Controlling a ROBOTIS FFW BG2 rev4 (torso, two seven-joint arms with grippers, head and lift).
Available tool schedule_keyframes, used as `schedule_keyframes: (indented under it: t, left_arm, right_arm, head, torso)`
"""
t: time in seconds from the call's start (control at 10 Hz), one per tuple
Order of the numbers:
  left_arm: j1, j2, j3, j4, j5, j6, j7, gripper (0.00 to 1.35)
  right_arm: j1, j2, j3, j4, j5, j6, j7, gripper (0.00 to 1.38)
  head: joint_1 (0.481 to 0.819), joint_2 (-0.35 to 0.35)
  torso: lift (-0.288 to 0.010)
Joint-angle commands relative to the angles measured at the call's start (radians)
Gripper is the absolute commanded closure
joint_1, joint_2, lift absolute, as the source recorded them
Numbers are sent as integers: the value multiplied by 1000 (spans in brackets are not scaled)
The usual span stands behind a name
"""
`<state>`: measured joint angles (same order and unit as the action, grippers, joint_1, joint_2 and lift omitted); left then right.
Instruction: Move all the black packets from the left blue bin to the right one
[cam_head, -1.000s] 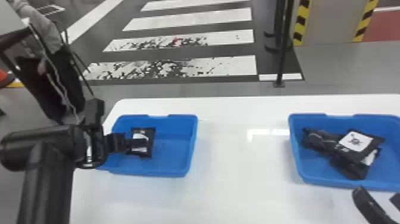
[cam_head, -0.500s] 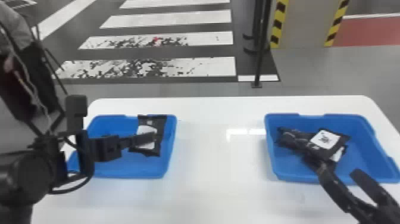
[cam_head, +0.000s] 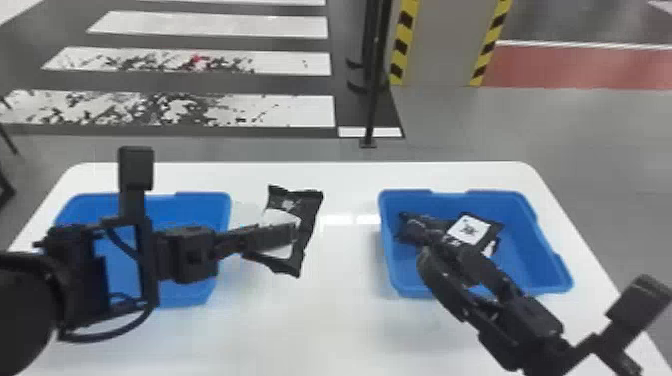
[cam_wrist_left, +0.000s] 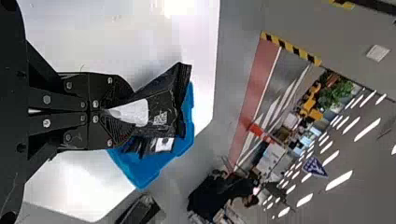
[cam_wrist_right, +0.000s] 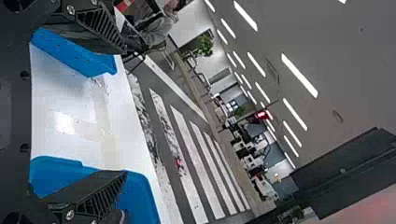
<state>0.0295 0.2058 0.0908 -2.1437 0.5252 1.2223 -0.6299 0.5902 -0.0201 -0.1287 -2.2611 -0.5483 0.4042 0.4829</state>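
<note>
Hanging above the white table (cam_head: 320, 320), between the left blue rectangular plastic bin (cam_head: 224, 210) and the right one (cam_head: 555, 260), a flat black packet with a white panel (cam_head: 309, 202) is clamped by the left black gripper (cam_head: 287, 234). Other black packets (cam_head: 470, 230) are contained in the right bin. Over its near side, the right black gripper (cam_head: 444, 254) is held with fingers apart.

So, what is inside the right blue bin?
Black packets lie heaped, a white-labelled one on top. It and the right gripper cover parts of the rest, so their number is unclear.
</note>
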Motion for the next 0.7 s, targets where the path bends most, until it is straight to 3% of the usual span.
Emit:
schedule_keyframes:
  t: [0.0,0.6]
  left_arm:
    - [-3,-8,-47,0,31,0,-5,1208]
    - [-20,-11,-165,0,101,22,-7,1208]
  right_arm:
    - [-43,-14,31,24,-20,8,3,110]
    - [-190,-54,129,112,-66,23,3,116]
  head:
    - [695,-69]
    - [695,-120]
  torso:
    - [-139]
    - [-139]
